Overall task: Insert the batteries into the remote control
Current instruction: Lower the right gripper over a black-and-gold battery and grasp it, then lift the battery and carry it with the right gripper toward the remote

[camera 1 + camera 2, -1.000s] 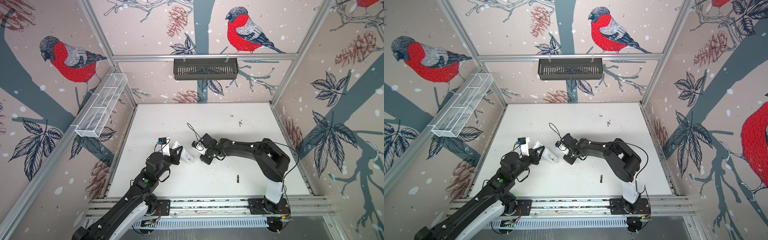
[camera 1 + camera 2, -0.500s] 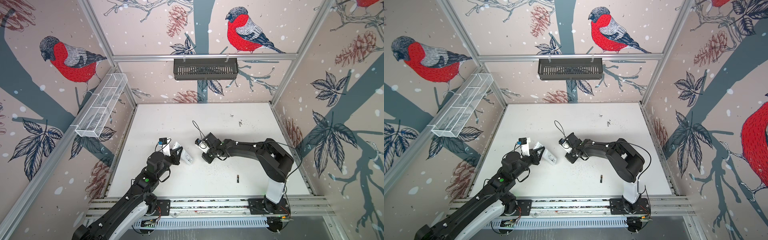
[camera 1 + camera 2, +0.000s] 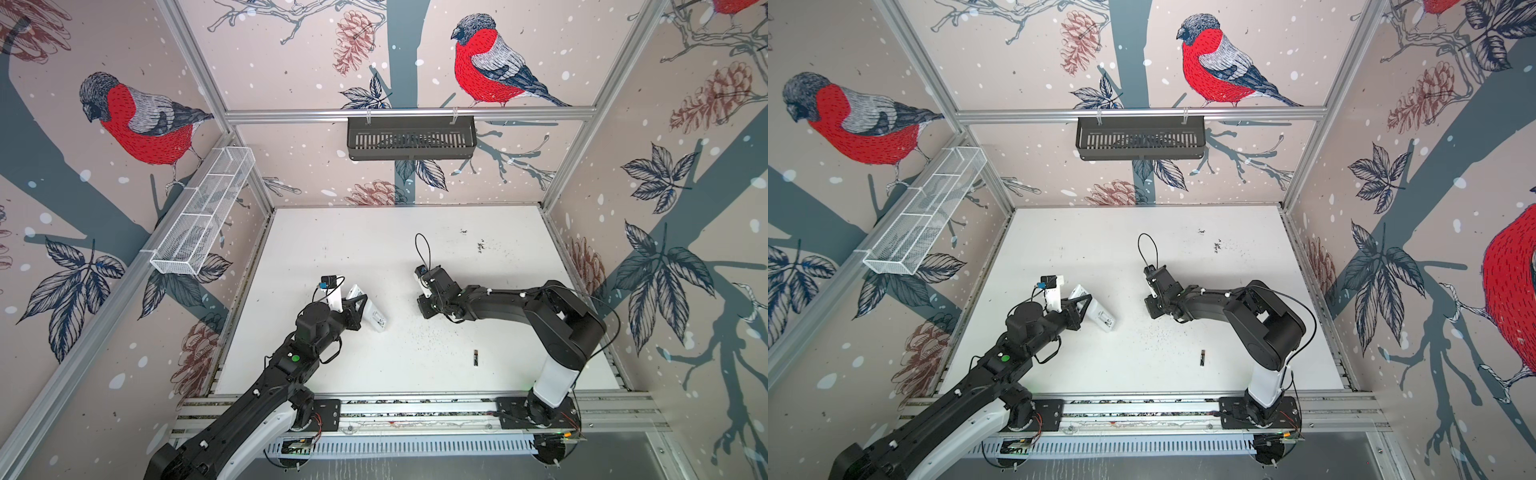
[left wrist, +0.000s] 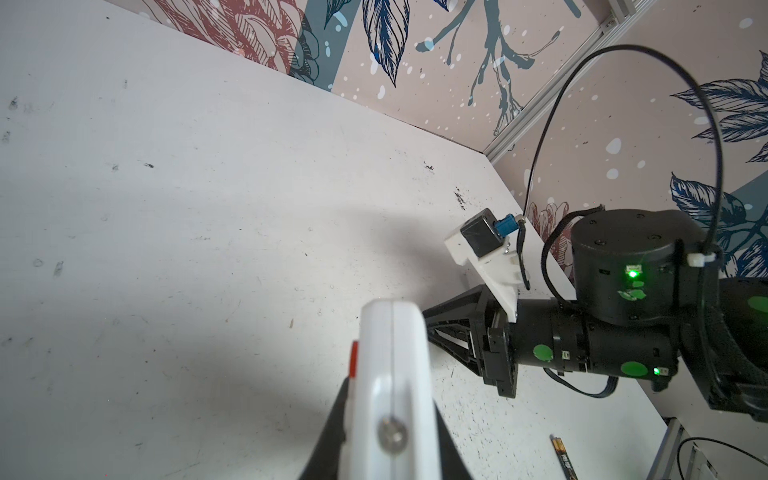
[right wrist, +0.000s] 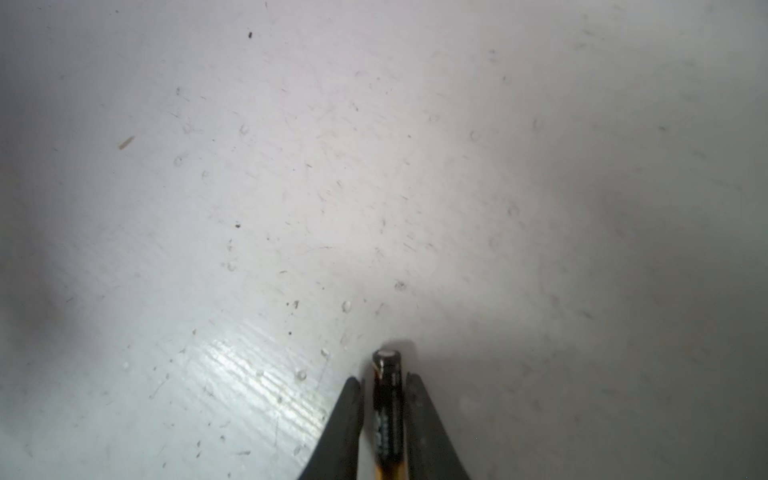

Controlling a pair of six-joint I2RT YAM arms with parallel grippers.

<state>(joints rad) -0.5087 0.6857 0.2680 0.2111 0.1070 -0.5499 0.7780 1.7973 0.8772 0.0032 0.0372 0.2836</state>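
Note:
The white remote control [image 3: 372, 314] [image 3: 1099, 314] sits tilted in my left gripper [image 3: 358, 306] [image 3: 1082, 306], which is shut on it left of the table's middle. In the left wrist view the remote control [image 4: 392, 374] fills the space between the fingers, end on. To its right my right gripper [image 3: 426, 309] [image 3: 1152, 309] [image 4: 428, 320] is low over the table, apart from the remote. It is partly open around one of the batteries [image 5: 388, 399], a black cell that lies along the fingers [image 5: 347, 419] and sticks out past their tips. Another battery [image 3: 476, 357] [image 3: 1202, 357] [image 4: 563, 457] lies loose near the front right.
A black slotted basket [image 3: 411, 139] hangs on the back wall and a white wire basket [image 3: 203, 220] on the left wall. Dark specks [image 3: 481, 246] dot the white table [image 3: 374, 249]. An aluminium rail [image 3: 415, 409] runs along the front edge.
My right gripper has drawn back to the right, away from the remote, and the battery lies loose on the table between its fingers. The left gripper and the remote have stayed put.

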